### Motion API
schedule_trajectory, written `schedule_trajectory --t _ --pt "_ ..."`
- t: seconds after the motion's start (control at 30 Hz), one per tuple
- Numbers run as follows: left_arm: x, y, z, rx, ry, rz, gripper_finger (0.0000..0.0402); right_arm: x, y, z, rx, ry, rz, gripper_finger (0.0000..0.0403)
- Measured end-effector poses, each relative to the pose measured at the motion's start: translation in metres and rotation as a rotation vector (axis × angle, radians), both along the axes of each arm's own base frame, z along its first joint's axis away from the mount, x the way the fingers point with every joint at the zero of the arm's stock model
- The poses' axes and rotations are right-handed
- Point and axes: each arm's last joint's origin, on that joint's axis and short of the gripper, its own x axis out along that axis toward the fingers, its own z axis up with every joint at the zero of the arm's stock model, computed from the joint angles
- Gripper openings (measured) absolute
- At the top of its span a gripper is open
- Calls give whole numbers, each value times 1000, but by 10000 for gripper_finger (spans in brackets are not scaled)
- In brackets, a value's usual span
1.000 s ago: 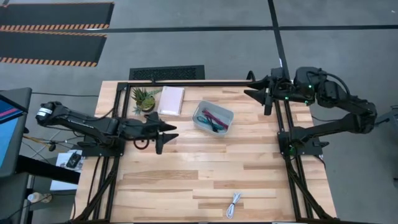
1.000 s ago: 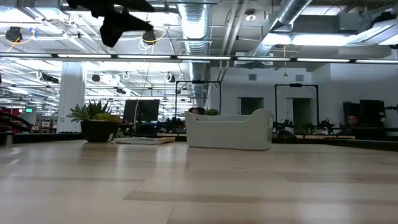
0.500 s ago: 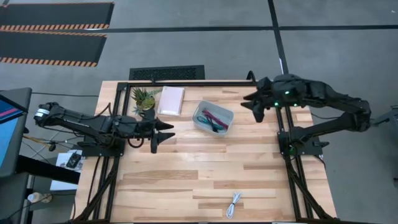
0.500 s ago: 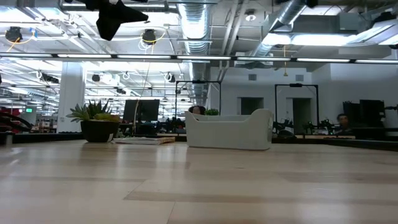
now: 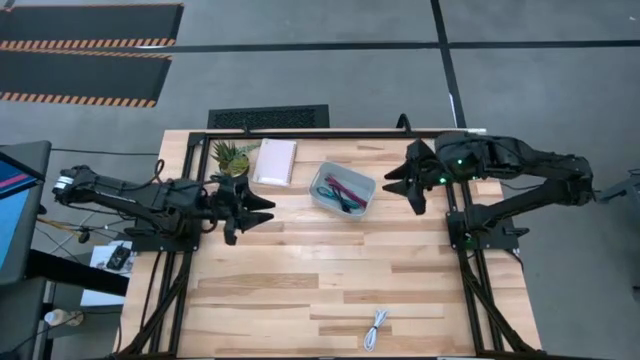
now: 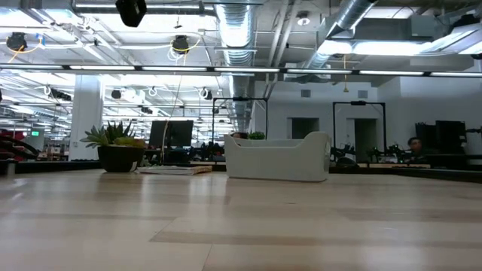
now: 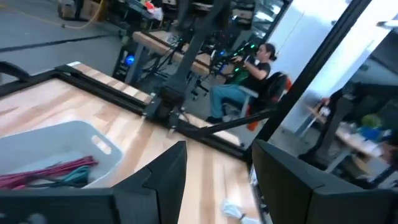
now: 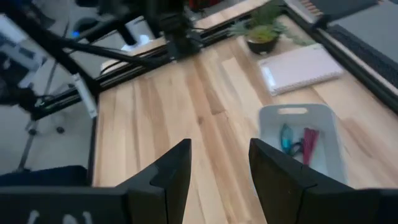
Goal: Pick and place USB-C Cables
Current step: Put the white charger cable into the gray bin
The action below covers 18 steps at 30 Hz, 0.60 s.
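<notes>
A clear tray stands mid-table on its base and holds a maroon-pink cable and a teal cable; both also show in the right wrist view, maroon-pink and teal. A white cable lies coiled near the table's front edge. My left gripper hangs open above the table, left of the tray. My right gripper hangs open to the tray's right, tipped down toward it. Nothing is between either pair of fingers.
A small green plant and a pale pink notebook sit at the far edge, left of the tray. Black frame rails run along the table's far and side edges. Bare wood stretches between the tray and the white cable.
My left gripper has risen and drawn back toward the table's left edge, nearly leaving the top of the low view. My right gripper has swung from the far right corner toward the near edge and the tray, sinking and tipping its fingers downward. Both stay open.
</notes>
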Motion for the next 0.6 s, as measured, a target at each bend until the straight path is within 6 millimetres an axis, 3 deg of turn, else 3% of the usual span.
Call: schedule_trajectory --t 0.23,0.43,0.6 --pt "3 7 -7 63 54 135 171 19 23 -6 -111 5 129 184" --pt "-3 15 33 35 -94 31 171 22 39 11 -50 -181 265 184" --pt "4 9 33 61 -48 -18 171 16 54 7 3 -132 313 184"
